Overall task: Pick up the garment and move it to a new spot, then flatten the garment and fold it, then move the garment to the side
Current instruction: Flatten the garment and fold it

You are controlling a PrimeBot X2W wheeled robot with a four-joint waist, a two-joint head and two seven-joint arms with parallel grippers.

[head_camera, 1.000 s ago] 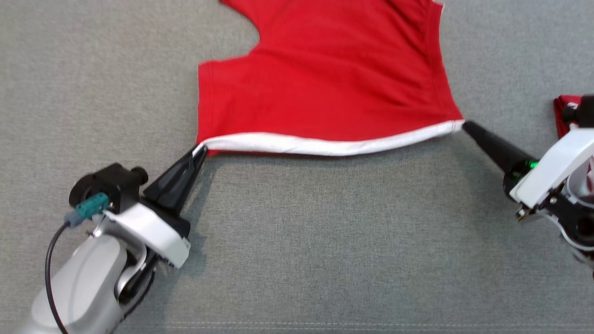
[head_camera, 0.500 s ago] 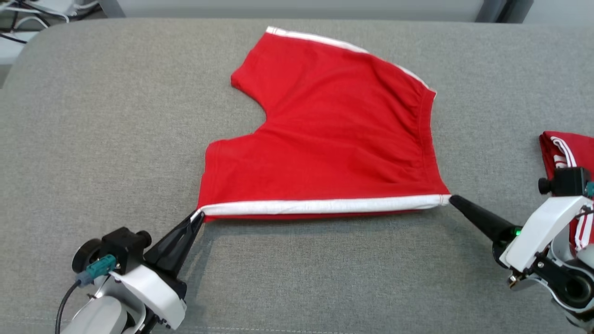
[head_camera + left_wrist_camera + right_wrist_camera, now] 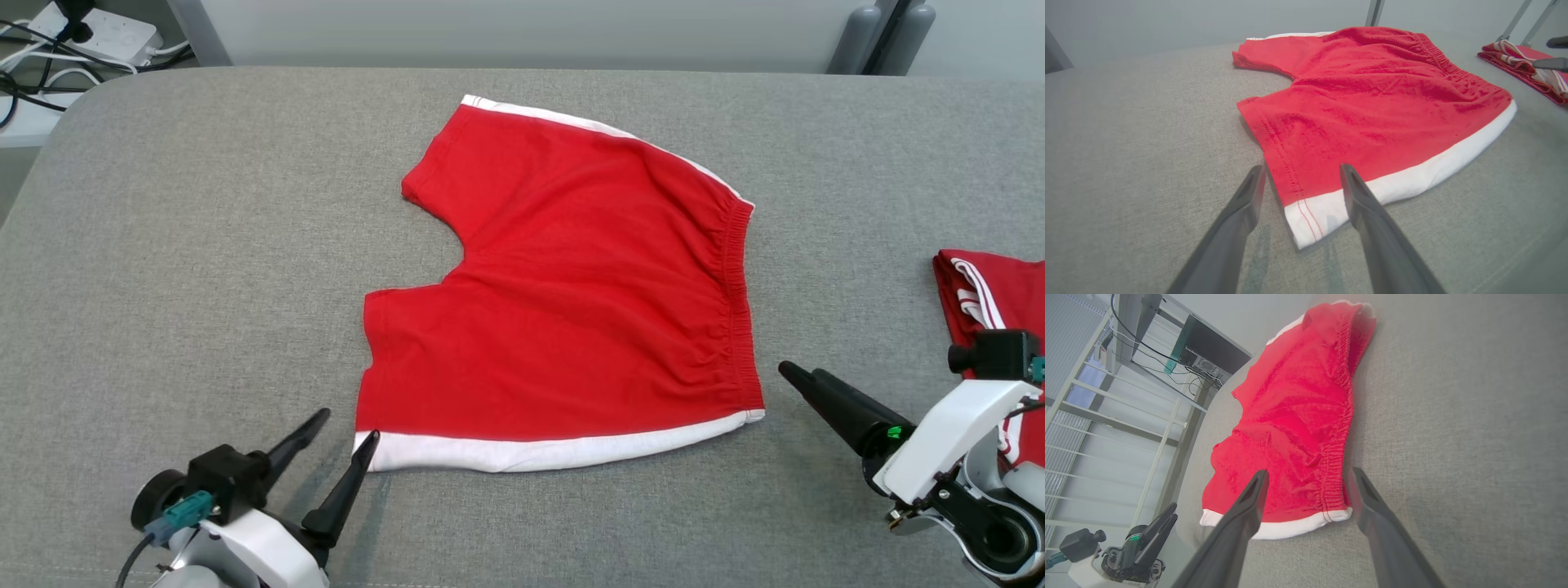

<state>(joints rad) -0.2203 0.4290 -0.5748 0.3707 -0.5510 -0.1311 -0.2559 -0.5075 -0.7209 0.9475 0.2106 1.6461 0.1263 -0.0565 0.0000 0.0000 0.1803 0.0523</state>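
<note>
Left gripper (image 3: 351,423) is recorded at the near left, fingers spread wide, nothing held. The near-left corner of the red shorts (image 3: 571,302) is seen just at the tip of the inner finger. In the left wrist view that white-banded corner is framed between the two fingers. Contact cannot be told.

Right gripper (image 3: 798,369) is noted at the near right, fingers pointing toward the shorts. In the right wrist view they are parted and empty. The near-right corner, where the gathered waistband meets the white band, is seen just beside the tips, with a strip of grey table surface (image 3: 204,245) between them.

The shorts are laid flat at the middle of the table. The white band runs along the near edge, the waistband is on the right, and the leg openings are on the left. A second white stripe is noted along the far edge.

A folded red garment (image 3: 980,294) with white stripes is seen further right, well apart from the shorts.

A white power strip (image 3: 106,33) is seen beyond the far-left table corner.
</note>
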